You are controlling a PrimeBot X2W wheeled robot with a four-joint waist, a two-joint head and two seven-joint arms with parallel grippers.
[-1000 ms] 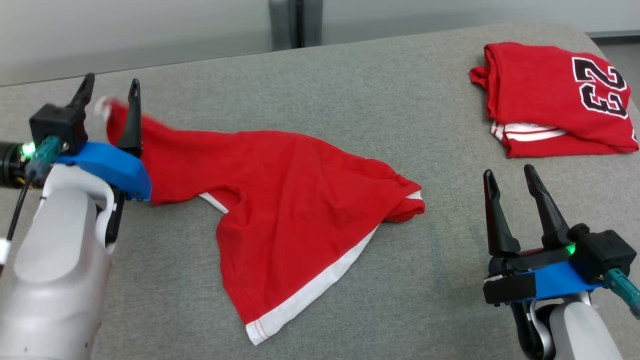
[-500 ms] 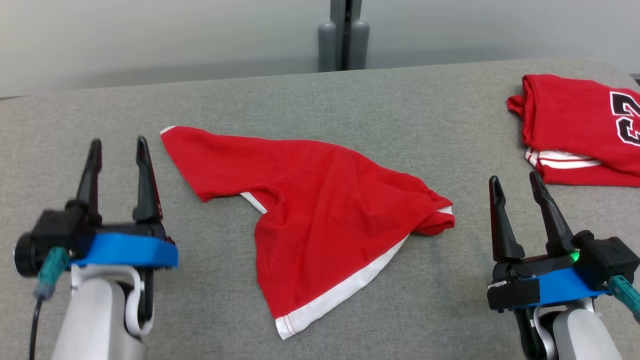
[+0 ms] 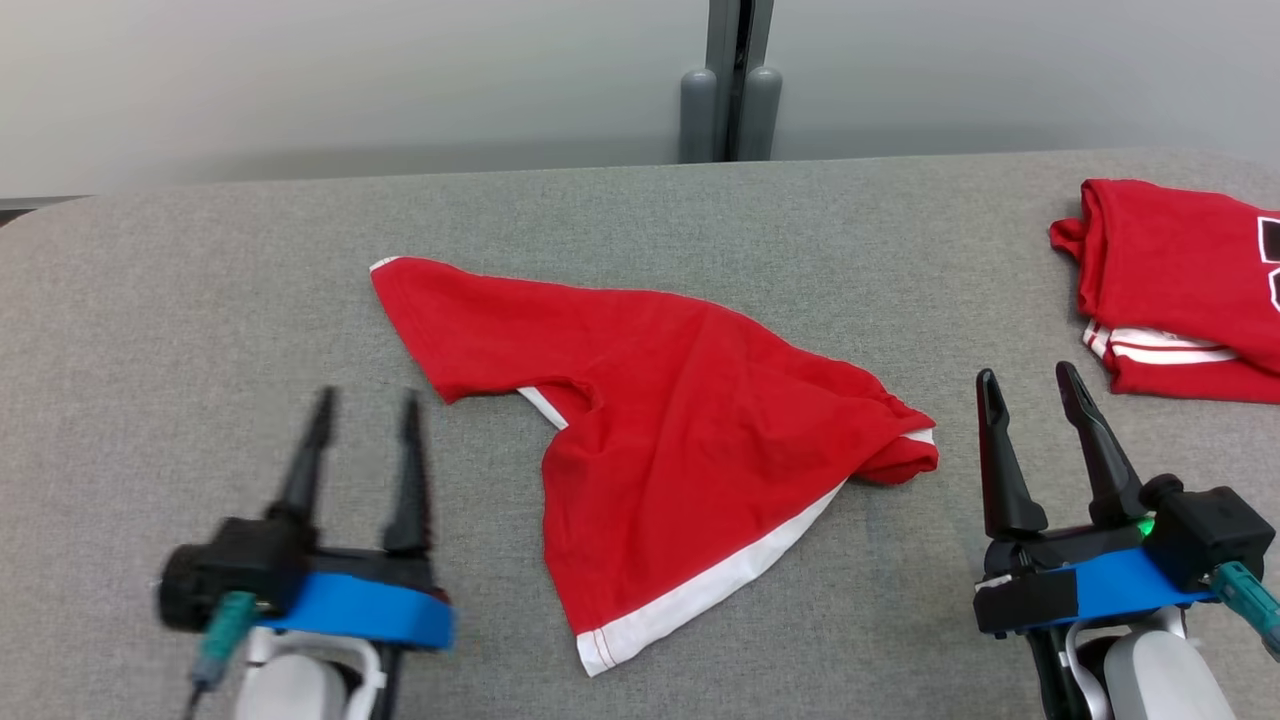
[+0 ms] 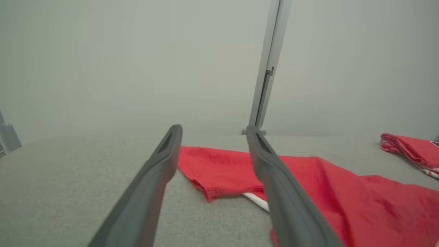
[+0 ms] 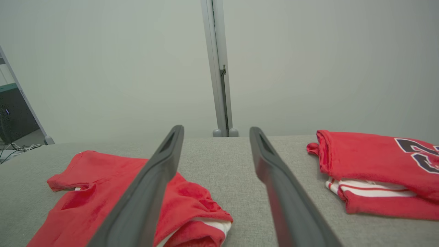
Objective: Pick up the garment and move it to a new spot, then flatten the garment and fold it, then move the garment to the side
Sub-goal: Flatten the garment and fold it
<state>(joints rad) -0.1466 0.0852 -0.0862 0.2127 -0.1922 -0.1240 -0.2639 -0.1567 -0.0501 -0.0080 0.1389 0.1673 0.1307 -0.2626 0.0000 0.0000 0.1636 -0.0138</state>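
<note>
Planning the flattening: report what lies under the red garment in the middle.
The red garment lies on the grey table. Its right end is bunched over its own white trim. Anything beneath the cloth is hidden.

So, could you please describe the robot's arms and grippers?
The left gripper and right gripper each have two long, tapered dark fingers on a black base with a bright blue band, above a pale grey forearm. Each carries a teal cable plug; a green light glows on the right one.
</note>
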